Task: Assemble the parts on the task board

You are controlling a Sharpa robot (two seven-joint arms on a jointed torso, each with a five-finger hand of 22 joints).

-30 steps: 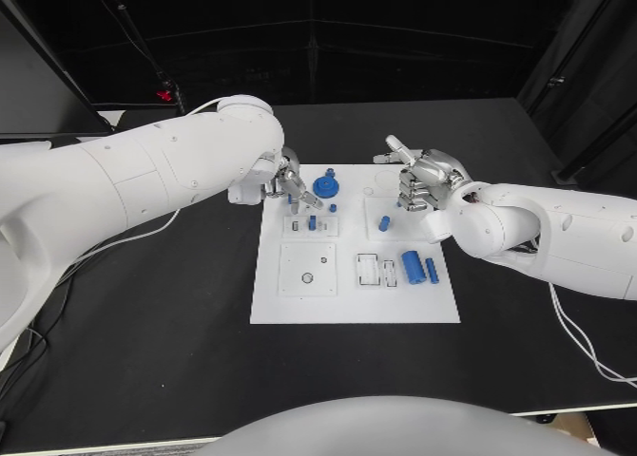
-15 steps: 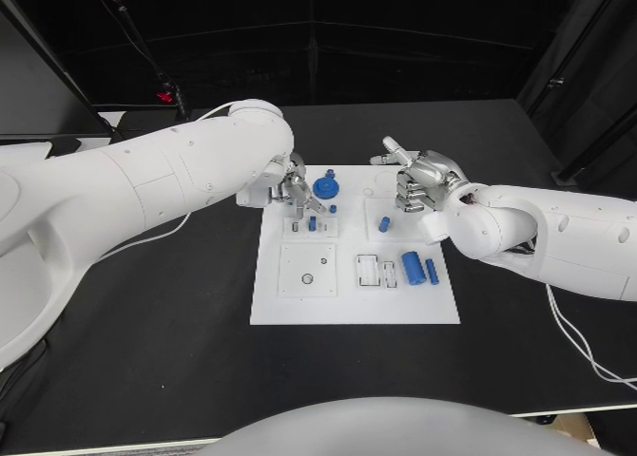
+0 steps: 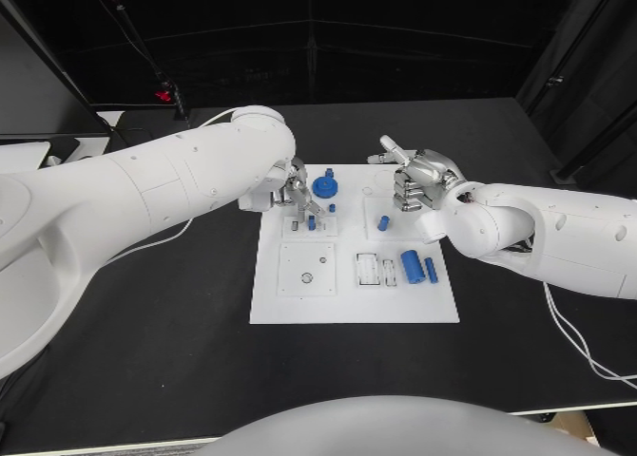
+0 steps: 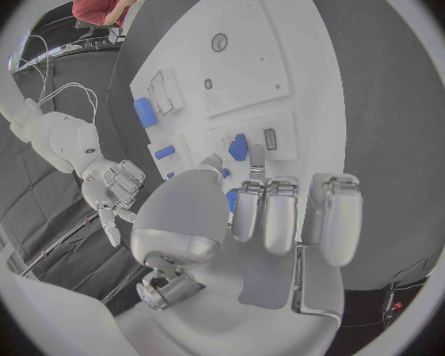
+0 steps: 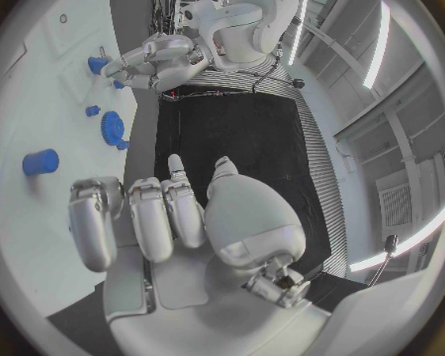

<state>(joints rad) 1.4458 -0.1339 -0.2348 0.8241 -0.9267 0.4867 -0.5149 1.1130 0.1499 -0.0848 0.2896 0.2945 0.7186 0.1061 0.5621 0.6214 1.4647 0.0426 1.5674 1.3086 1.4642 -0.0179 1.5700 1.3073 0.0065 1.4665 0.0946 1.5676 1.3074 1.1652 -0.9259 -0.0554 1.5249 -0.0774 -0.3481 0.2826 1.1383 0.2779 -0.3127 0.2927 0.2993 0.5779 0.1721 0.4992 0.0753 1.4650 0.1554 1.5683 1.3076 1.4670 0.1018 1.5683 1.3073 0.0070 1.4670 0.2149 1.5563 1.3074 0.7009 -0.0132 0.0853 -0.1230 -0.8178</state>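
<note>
as my left hand [image 3: 294, 190] has crept over the task board [image 3: 353, 306] | fingers curled, grip unclear | right hand [image 3: 417, 180] curled empty, unmoved | insertion pending

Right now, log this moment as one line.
left hand: over task board far-left, holding nothing | right hand: curled, empty | blue gear: on board

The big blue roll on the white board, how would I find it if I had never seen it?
Look at the white task board in the middle of the black table. On its right side lies the big blue roll, beside a thin blue stick. It is the fattest blue piece there.
</note>
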